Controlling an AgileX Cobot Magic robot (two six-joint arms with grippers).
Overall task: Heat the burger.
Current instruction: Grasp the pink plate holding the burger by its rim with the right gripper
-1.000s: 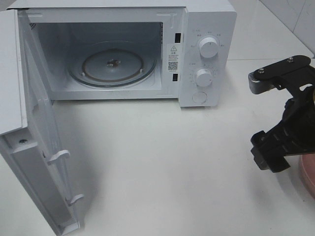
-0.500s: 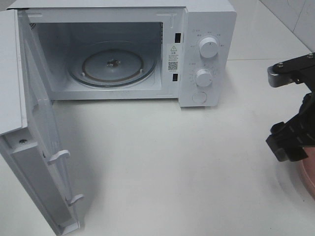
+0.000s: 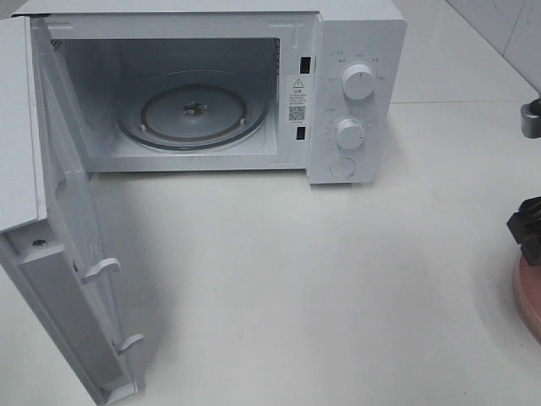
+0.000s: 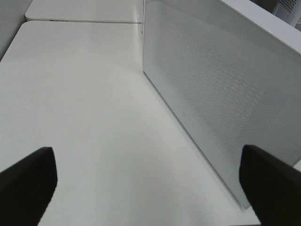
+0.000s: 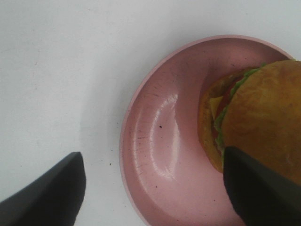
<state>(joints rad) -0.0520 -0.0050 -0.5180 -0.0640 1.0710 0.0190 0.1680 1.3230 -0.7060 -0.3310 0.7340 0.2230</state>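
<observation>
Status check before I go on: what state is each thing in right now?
microwave door: wide open.
turntable: bare.
burger: on the pink plate, not gripped.
pink plate: on the table.
left gripper: open, empty.
right gripper: open, over the pink plate.

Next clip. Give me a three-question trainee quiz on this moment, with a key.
1. True or false: the microwave door is shut.
2. Where is the burger? A) inside the microwave B) on the plate C) on the door
3. Fill in: the right gripper above the plate is ___.
Key: 1 false; 2 B; 3 open.
</observation>
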